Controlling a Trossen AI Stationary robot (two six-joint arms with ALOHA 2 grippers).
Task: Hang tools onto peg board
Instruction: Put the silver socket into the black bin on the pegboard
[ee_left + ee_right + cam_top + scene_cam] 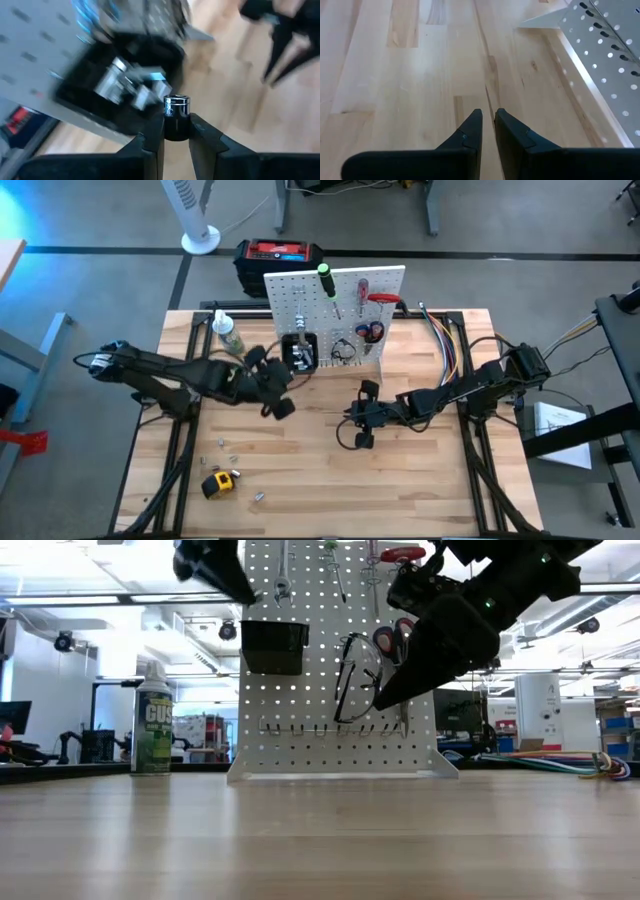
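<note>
A small chrome socket [176, 107] is clamped in the left tool [176, 131] near the black bin [100, 95]; the right tool [488, 131] is nearly closed, empty.

one peg board [335, 315]. on it: one green-handled screwdriver [327, 281], one red-handled screwdriver [363, 292], one pliers with red handles [385, 299], one pair of black-framed glasses [355, 680], one black bin [272, 646]. one yellow tape measure [218, 482] on the table [330, 480]. one green-labelled bottle [153, 731]. one red-and-black box [278, 258]. two arms, two grippers: left gripper [176, 137], right gripper [487, 131]. several small silver sockets [176, 107].
</note>
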